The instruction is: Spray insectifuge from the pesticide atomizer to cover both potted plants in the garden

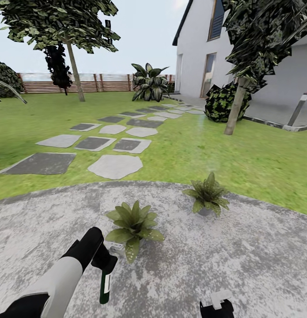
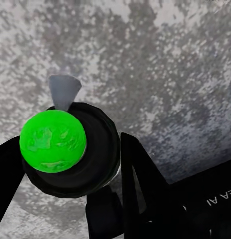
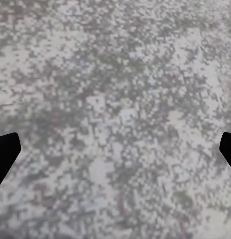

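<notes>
The slim dark green spray bottle w/ white label and black trigger head (image 1: 104,281) hangs upright under the left hand (image 1: 101,259), above the round grey speckled paved patio (image 1: 241,260) and just beside the nearer small rosette plant of pale-speckled green leaves in a little grey pot (image 1: 133,226). The second such potted rosette (image 1: 207,194) sits farther out toward the robot's right, near the patio edge, well apart from the bottle.

Left hand: closed on the bottle's black head, fingers on either side. Right hand (image 1: 216,305): holds nothing; its two dark fingertips (image 3: 6,155) sit at opposite edges of the right wrist view, so it's wide open.

Handling, as a judgement: bottle looks rigid plastic, light, prob. smooth and a bit slippery on the body. Slim and top-heavy w/ the trigger, so it could swing or twist if pinched loosely. Neck/head is the sensible hold since it keeps the nozzle free to aim; the present hold looks about right.

Views differ: the head view gives the layout, i.e. both plants, lawn, grey stepping stones (image 1: 114,166), brown slatted wooden fence (image 1: 89,83), white house (image 1: 241,48), plus the bottle's full length and label. The left wrist view looks down on the black head (image 2: 93,149), showing a bright green ball-like shape (image 2: 53,141) and the small grey nozzle (image 2: 64,90) against paving, which the head view doesn't resolve. The right wrist view gives paving texture between the fingertips.
</notes>
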